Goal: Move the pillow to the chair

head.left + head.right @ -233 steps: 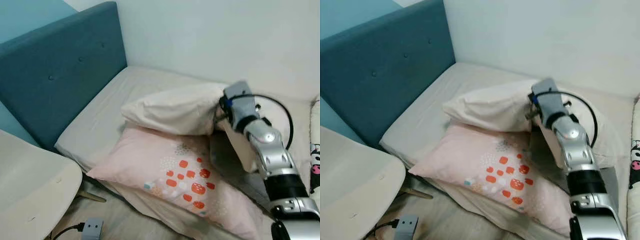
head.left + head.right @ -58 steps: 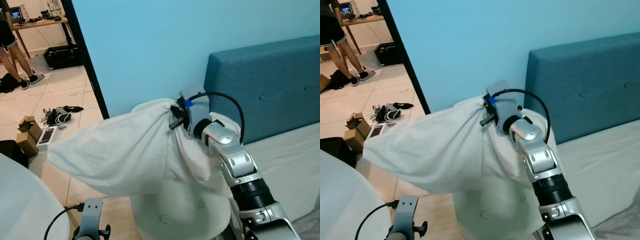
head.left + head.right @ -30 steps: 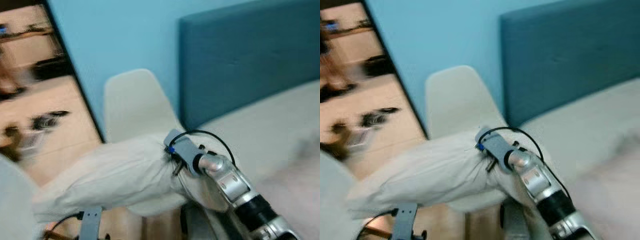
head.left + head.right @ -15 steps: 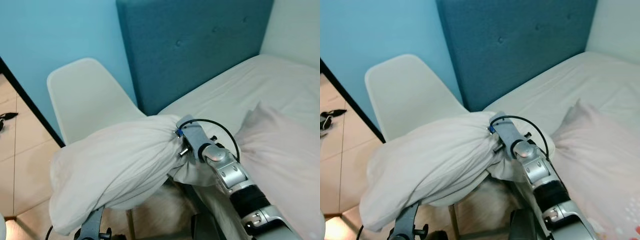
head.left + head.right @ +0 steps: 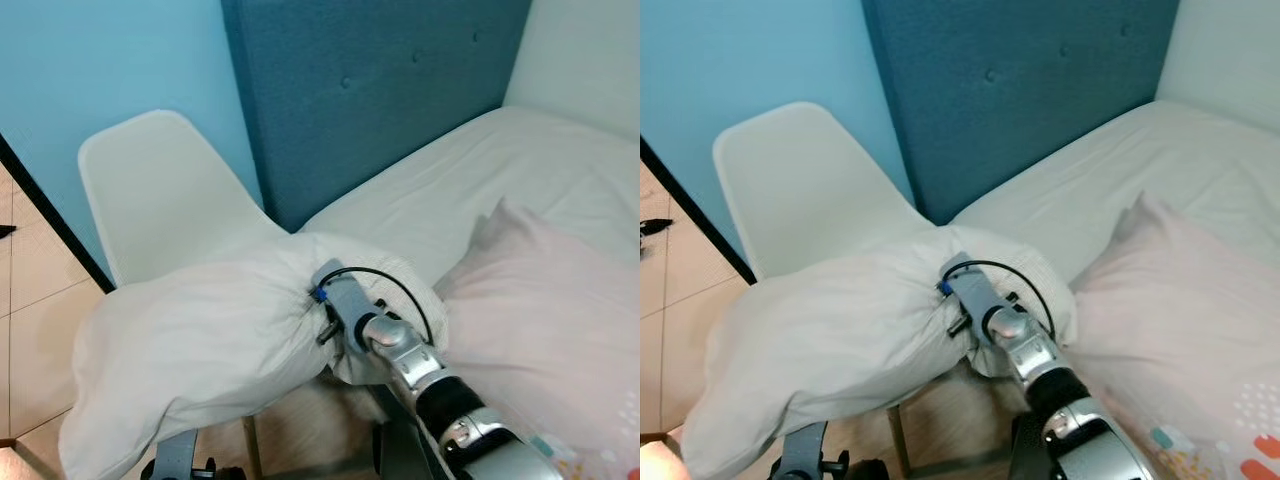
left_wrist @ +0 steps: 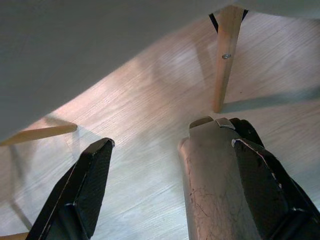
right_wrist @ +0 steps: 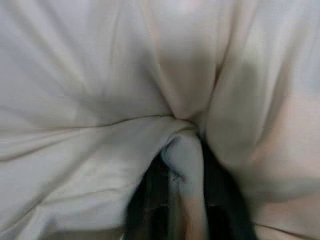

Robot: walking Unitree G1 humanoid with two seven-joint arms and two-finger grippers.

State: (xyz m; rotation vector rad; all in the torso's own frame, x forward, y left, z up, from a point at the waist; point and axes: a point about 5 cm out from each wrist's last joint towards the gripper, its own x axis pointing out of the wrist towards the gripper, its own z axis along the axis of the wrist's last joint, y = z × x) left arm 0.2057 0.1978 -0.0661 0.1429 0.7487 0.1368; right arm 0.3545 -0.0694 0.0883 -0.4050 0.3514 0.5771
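Sagging white pillow (image 5: 200, 350) over chair (image 5: 160, 200)

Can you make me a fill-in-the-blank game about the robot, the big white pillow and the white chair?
1. The right gripper is shut on a bunch of the big white ____.
2. The white plastic chair stands beside the bed's ____ padded headboard.
3. The pale ____ patterned pillow lies on the bed.
4. The left gripper hangs open above the ____ floor.

Missing words: pillow; blue; pink; wooden
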